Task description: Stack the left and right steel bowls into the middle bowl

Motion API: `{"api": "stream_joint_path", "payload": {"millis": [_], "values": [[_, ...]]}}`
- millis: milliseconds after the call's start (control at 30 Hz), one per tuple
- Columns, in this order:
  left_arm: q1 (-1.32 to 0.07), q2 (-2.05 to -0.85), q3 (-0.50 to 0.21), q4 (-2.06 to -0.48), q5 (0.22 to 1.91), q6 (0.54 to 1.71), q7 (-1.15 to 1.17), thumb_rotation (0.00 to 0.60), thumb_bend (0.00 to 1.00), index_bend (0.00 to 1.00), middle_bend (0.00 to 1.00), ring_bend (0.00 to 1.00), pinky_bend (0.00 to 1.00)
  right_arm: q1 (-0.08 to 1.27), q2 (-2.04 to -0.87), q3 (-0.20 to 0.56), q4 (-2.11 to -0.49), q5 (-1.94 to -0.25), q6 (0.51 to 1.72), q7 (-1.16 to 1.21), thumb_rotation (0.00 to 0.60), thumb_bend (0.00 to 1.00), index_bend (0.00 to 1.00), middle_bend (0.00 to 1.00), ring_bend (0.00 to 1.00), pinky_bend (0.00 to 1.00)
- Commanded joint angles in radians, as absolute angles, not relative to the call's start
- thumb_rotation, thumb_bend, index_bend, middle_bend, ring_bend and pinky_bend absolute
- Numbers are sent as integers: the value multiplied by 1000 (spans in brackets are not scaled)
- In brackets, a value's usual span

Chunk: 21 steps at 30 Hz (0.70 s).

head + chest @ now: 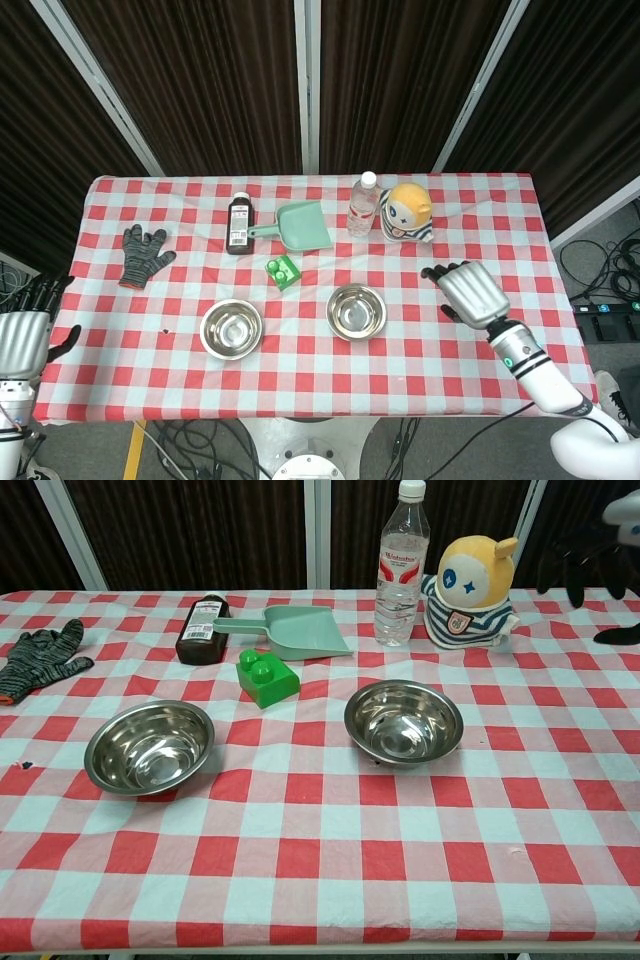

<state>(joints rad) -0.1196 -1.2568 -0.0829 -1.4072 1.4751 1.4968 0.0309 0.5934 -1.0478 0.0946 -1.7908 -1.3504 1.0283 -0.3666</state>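
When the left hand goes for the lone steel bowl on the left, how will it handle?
The shiny steel bowl on the left probably is stiff, light and slick. Its rounded wall may skid on the checked tablecloth if nudged sideways.

A table with a red-white checked cloth [480,210] carries three steel bowls [231,328] [356,311] near the front, two of them nested. Farther back lie a grey glove [143,254], dark bottle [240,223], green dustpan [300,226], green block [283,270], water bottle [363,205] and yellow plush toy [407,212].

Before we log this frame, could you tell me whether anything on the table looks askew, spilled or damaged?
Nothing stands out. The stacked bowls sit level, the left bowl is upright, the water bottle stands, and the brown bottle lies flat with no spill visible.
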Motion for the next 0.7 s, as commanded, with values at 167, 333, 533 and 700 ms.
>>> {"api": "stream_joint_path", "payload": {"millis": [167,333,533,700], "values": [[-148,-1256,-61,-1442,1504,1453,56,600,253,197,216,127,246,392,-1124,80,-1570,-1417,1344,-172,600,46,261,224,97,166],[-168,-1248,-30,-1488,1543,1416,87,600,204,197,216,129,304,323,-1127,48,-1565,-1397,1373,-173,600,19,155,125,0,0],[-181,-1250,-4,-1542,1564,1384,121,600,189,197,216,129,303,277,-1079,38,-1690,-1343,1375,-242,600,27,114,107,0,0],[-194,-1256,14,-1584,1584,1361,146,600,189,201,221,139,316,273,-1066,42,-1707,-1344,1358,-232,600,35,113,109,0,0]]}}
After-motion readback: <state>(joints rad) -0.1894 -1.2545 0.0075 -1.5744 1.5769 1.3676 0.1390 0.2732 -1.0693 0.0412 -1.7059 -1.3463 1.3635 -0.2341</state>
